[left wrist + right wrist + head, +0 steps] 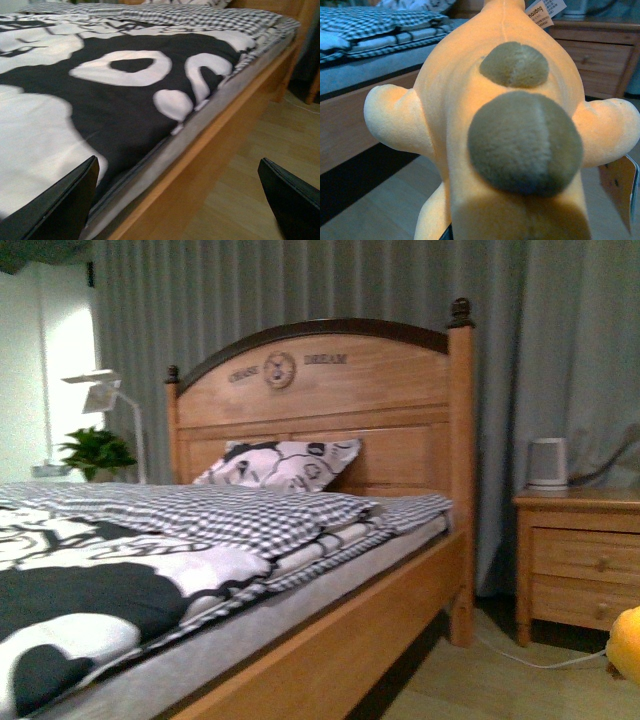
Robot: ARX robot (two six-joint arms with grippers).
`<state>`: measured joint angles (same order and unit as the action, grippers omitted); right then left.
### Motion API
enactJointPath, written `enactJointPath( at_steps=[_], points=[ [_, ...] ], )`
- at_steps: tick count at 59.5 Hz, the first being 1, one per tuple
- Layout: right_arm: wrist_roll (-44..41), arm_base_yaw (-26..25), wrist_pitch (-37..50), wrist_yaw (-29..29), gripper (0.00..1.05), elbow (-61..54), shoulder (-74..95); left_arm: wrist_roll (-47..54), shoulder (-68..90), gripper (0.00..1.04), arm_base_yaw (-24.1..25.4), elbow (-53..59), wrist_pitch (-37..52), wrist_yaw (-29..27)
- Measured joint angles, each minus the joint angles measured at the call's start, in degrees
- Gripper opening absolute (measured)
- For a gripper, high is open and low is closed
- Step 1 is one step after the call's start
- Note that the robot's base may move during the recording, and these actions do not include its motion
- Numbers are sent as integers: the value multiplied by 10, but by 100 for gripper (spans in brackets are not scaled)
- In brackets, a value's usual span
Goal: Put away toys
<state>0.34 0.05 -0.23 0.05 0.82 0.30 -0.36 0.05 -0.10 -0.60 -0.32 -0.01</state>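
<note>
Left claw [178, 161] spread over bed [150, 100] edge; plush toy [505, 125] fills right wrist view, barely edges front view; right claw's state untellable.

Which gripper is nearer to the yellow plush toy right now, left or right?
Right. The plush toy fills the right wrist view, close against that arm. The left gripper hangs open at the edge of the bed, with no toy nearby.

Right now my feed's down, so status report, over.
Left gripper jaws open, empty, over bed edge. Plush fills right wrist view, off floor; right gripper's jaws hidden. Nothing seen in the way.
</note>
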Motion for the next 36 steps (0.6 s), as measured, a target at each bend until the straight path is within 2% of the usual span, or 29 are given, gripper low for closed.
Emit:
enactJointPath(
  at_steps=[36],
  points=[
    [0, 0, 0, 0, 7, 0, 0, 0, 0, 98, 0, 0, 0, 0]
  ],
)
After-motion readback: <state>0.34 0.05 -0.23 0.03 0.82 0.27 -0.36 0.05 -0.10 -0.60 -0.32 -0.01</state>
